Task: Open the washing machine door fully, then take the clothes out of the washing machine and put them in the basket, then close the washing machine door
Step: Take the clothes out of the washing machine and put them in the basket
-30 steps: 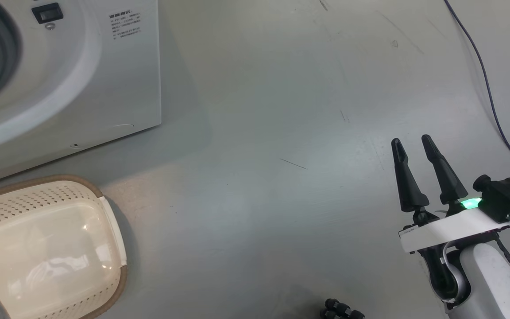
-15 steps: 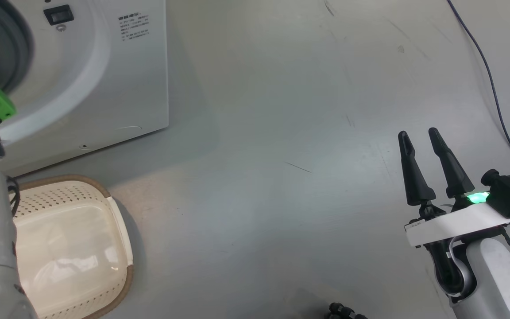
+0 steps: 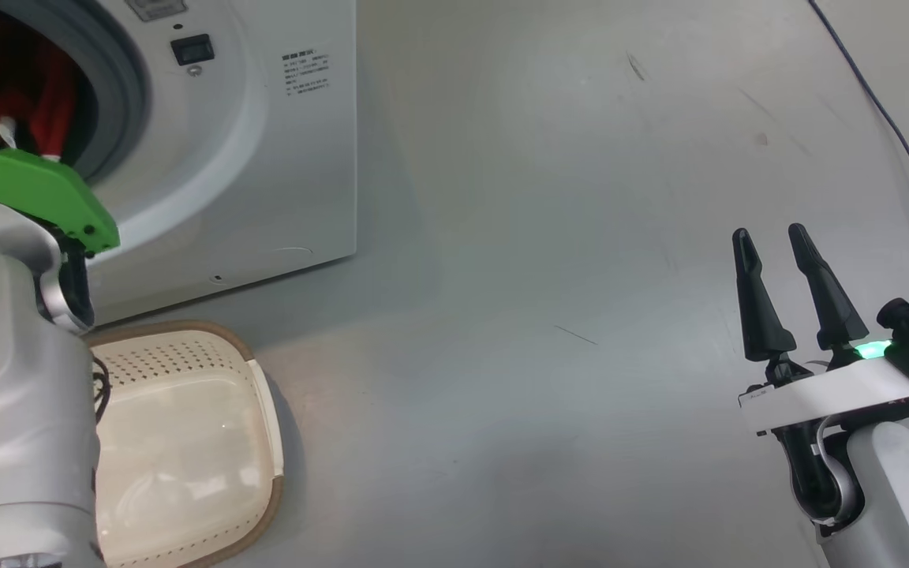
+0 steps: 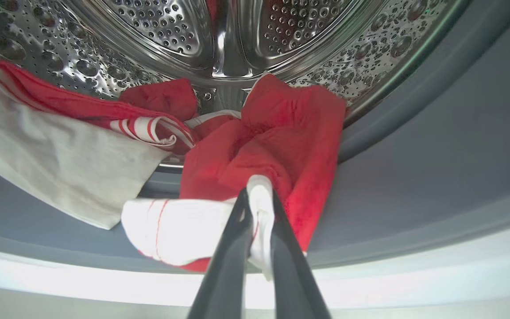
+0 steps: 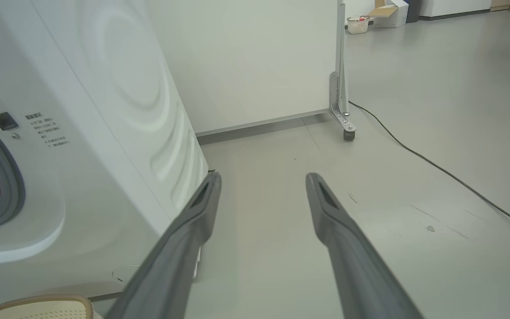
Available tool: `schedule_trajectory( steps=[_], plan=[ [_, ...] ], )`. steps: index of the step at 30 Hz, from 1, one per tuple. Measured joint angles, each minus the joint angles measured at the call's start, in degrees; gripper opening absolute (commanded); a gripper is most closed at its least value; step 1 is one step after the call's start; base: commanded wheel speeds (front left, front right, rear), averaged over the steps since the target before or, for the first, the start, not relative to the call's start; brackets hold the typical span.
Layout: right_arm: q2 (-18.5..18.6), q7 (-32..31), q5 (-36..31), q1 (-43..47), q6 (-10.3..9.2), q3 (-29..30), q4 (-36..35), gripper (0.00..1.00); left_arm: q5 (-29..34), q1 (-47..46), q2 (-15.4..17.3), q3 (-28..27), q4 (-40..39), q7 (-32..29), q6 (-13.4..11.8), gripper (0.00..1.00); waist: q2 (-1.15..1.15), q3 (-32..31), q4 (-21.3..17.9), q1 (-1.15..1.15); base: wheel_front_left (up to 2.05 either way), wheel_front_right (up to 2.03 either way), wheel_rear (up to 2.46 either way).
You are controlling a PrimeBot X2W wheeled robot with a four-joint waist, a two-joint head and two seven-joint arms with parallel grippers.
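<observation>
From the head, the washing machine (image 3: 265,158) stands at the upper left with its round mouth uncovered, and red clothes (image 3: 20,79) show inside that mouth. The left arm (image 3: 13,379) rises along the left edge, its green bracket (image 3: 36,189) just in front of the mouth; its fingers cannot be made out here. The basket (image 3: 259,394) sits on the floor (image 3: 502,237) right below the machine's front, nothing in the part that shows. The right gripper (image 3: 770,233) hangs at the lower right, well apart from the machine, its two dark fingers spread and holding nothing. A thin cable (image 3: 896,134) runs along the floor at the upper right. From the left wrist, the left gripper (image 4: 259,195) is closed tight, pinching a white fold of the clothes where they spill over the grey rubber seal (image 4: 414,146). The rest of the red and white pile lies in the bottom of the steel drum (image 4: 166,26). From the right wrist, the spread fingers (image 5: 193,221) point along the floor past the machine's front corner. A bit of red cloth shows in the mouth at the far left, a corner of the basket at the bottom left, and a white partition (image 5: 259,57) on a small wheel stands behind.
</observation>
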State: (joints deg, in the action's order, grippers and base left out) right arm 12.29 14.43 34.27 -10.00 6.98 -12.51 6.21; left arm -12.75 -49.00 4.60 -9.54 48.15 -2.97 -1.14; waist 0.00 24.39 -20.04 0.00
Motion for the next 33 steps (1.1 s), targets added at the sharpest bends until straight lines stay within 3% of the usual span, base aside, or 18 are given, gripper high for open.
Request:
schedule_trajectory(
  steps=[13, 21, 33],
  plan=[
    [0.57, 0.00, -1.68, 3.89, 0.00, 1.12, 1.16, 1.00, -0.37, 8.62, -2.48, 3.48, 0.02, 10.13, 6.48, 0.00, 0.00, -7.56, 5.26, 0.00, 0.00, 0.00, 0.00],
    [0.71, 0.00, -2.31, 7.13, 0.00, 1.59, 1.33, 1.00, -0.27, 14.40, -2.94, 7.57, -1.37, 15.24, 7.53, 0.00, 0.00, -12.29, 9.06, 0.00, 0.00, 0.00, 0.00],
    [0.18, 0.00, -3.18, 10.49, 0.00, 2.12, 1.09, 1.00, -0.42, 19.74, -3.11, 11.68, -10.16, 17.25, 8.05, 0.00, 0.00, -17.69, 14.84, 0.00, 0.00, 0.00, 0.00]
  ],
)
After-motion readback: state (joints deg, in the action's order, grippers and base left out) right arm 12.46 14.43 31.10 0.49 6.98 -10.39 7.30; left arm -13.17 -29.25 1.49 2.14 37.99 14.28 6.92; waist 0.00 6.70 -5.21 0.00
